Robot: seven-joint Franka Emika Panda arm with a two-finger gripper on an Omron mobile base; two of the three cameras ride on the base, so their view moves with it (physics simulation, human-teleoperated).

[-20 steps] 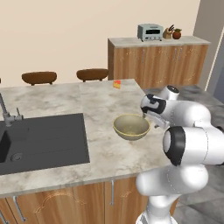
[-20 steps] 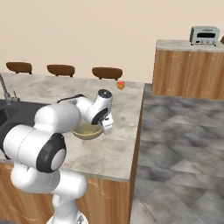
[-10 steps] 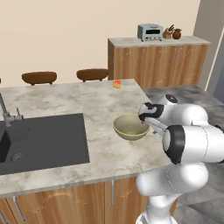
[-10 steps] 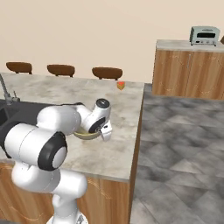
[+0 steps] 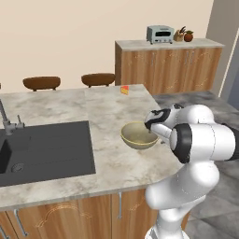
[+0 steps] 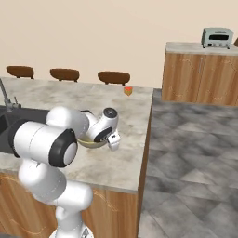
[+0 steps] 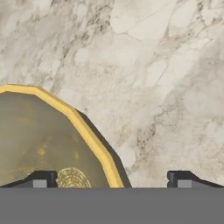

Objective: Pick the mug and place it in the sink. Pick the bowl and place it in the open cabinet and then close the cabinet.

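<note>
The olive-beige bowl (image 5: 136, 137) stands on the marble island counter, to the right of the dark sink (image 5: 44, 148). My gripper (image 5: 151, 131) hangs low over the bowl's right rim. In the hand view the gripper (image 7: 111, 180) is open and the bowl's yellow rim (image 7: 89, 135) runs between the fingertips: one tip (image 7: 41, 179) is over the inside of the bowl, the other is over bare counter. From the right base view a sliver of the bowl (image 6: 89, 142) peeks out under the hand, beside the gripper (image 6: 109, 143). The mug is out of view.
The faucet (image 5: 5, 117) rises at the sink's far left. A small yellow-red item (image 5: 124, 90) lies near the counter's back edge, with stools (image 5: 98, 79) behind it. The counter's right edge (image 6: 145, 139) is close to the bowl. A toaster (image 5: 160, 34) sits on the rear wooden counter.
The hand has come down and in toward the bowl's right rim, ending low over it. The jaws have stayed open and the bowl has not moved.
</note>
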